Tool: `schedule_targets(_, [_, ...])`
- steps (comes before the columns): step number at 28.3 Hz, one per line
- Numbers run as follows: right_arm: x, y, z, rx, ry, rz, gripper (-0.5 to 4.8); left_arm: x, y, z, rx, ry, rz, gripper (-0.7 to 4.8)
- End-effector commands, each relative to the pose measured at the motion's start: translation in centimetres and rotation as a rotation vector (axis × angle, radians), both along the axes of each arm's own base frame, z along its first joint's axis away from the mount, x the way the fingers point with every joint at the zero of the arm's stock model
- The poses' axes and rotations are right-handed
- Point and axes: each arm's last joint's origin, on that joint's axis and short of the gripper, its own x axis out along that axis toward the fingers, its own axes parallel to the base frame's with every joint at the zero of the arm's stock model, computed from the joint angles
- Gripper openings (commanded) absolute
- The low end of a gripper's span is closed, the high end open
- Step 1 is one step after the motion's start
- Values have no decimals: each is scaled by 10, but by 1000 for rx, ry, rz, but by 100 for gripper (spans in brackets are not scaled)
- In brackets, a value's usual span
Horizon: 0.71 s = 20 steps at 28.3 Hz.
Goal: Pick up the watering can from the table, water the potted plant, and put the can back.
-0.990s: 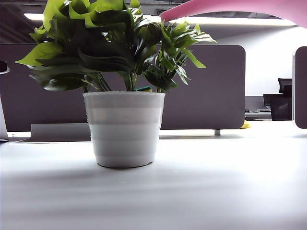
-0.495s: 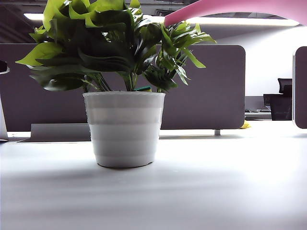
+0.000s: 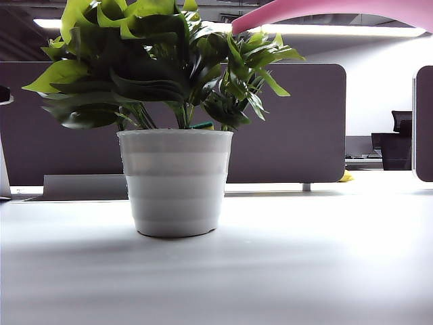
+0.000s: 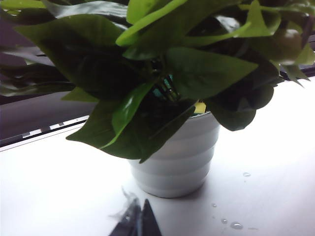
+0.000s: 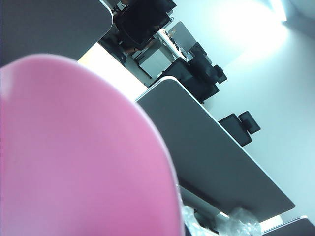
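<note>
The potted plant (image 3: 162,61) stands in its white ribbed pot (image 3: 176,183) on the table (image 3: 304,257), left of centre. The watering can's pink spout (image 3: 325,8) reaches in from the upper right, with its tip just above the plant's right-hand leaves. In the right wrist view the can's pink body (image 5: 74,157) fills the lower left of the picture and hides my right gripper, which holds the can in the air. My left gripper (image 4: 139,219) is held above the table to the left of the pot (image 4: 177,157). Its dark fingertips are together and hold nothing.
Small water drops (image 4: 236,225) lie on the table beside the pot. Grey partition panels (image 3: 298,122) run behind the table, with dark office chairs (image 3: 399,142) further back. A small yellow object (image 3: 346,177) sits at the far edge.
The pink spout has shifted a little to the right and its tip sits slightly lower over the leaves. The plant and the left gripper have not moved.
</note>
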Motion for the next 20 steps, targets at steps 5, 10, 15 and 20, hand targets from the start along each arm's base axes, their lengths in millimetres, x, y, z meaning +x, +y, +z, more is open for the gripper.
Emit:
schedule_targets(5, [-7,-1,19,13,-141,4,-8,0,0,1,-5,-11,1,-5])
schedule_targets(10, [-7,0,19,-20,-136,9,-8,0,0,1,-5,-11,1,-5])
schedule_targets(15, [-7,2,20,-27,-141,24,-8,0,0,1,-5,-11,1,-5])
schedule_targets(20, [-6,5,22,-47,-158,36,-8,0,0,1,-5,-11,1,-5])
